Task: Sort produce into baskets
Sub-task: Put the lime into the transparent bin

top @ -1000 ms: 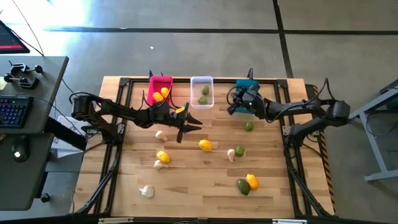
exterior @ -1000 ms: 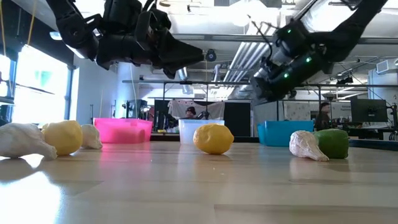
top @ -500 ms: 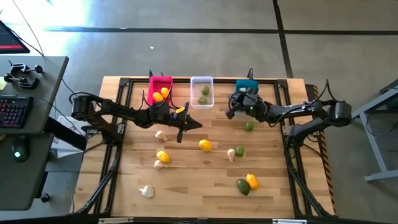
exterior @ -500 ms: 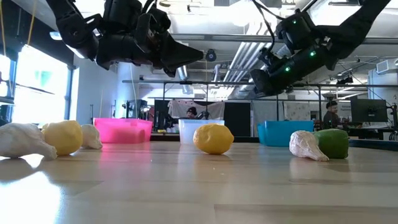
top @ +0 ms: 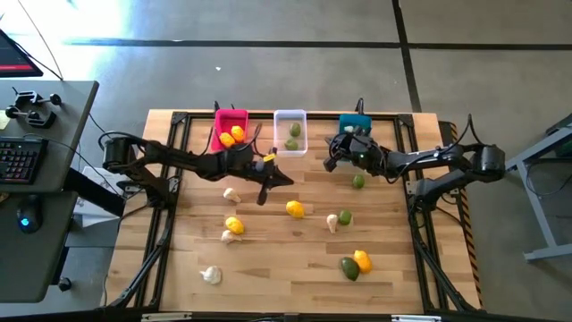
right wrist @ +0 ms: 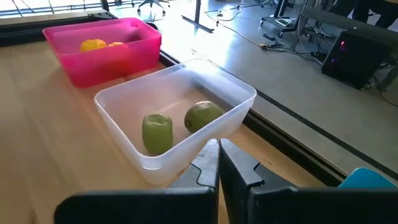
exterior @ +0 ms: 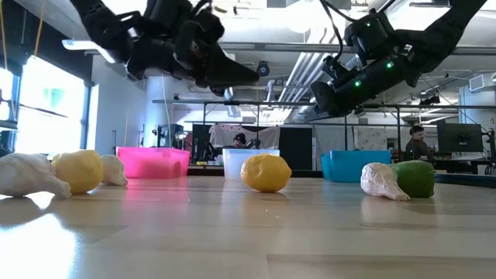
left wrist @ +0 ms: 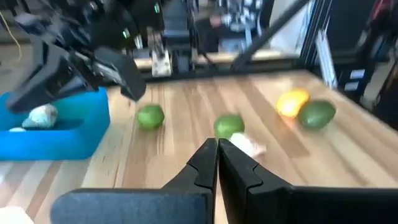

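Three baskets stand in a row at the table's far edge: pink (top: 230, 124) with lemons, translucent white (top: 290, 132) with two limes (right wrist: 180, 126), and teal (top: 355, 120) with two garlics (left wrist: 43, 115). Loose produce lies on the wood: lemons (top: 294, 209), (top: 234, 224), (top: 362, 260), limes (top: 357, 182), (top: 345, 216), and garlics (top: 231, 193), (top: 211, 275). My left gripper (top: 281, 179) hangs shut and empty above the table's middle, in front of the white basket. My right gripper (top: 330, 162) hangs shut and empty in the air between the white and teal baskets.
A dark green piece (top: 349, 268) lies beside the near-right lemon. A garlic (top: 332, 223) rests against the lime right of centre, and another (top: 228, 236) lies by the left lemon. Black frame rails (top: 170, 192) run along the table's sides. People show in the room beyond.
My left gripper has tipped up a little toward level and drifted slightly toward the table's right. My right gripper has swung a little off the teal basket toward the white one and risen slightly. No produce has moved.
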Robot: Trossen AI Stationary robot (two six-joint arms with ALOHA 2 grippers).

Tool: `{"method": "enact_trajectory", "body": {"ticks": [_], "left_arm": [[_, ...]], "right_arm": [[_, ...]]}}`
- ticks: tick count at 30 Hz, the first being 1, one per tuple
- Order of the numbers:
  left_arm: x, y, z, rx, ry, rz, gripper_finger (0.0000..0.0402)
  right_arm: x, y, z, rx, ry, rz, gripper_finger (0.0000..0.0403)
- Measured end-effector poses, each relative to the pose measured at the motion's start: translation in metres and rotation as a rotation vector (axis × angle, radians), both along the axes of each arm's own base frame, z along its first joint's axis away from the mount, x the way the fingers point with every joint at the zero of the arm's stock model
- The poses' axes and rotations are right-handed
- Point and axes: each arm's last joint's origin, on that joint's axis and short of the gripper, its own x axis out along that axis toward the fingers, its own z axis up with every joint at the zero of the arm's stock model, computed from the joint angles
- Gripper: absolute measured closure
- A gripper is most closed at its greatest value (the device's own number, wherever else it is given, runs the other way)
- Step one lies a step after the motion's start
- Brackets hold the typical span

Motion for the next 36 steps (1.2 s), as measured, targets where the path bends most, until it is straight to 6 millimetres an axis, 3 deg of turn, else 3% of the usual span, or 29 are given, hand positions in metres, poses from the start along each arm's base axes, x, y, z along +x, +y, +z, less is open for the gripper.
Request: {"method": "enact_trajectory", "body": {"ticks": [12,24,36], "left_arm": [[0.006,-0.004,0.002,0.056,0.227,-0.052,0.0401],[0.006,-0.021,-0.002,0.061,0.277,-0.098,0.0401],[0.006,-0.023,-0.002,0.088,0.277,-0.084,0.0401]], "right_arm": [[0.0,0.0,0.0,0.006,-0.003,-0.002,0.0402],[0.002,0.005,-0.001,0.007,0.014,0.023,0.0402],[0.005,0.02,-0.004,-0.001,0.057,0.087,0.0402]]}}
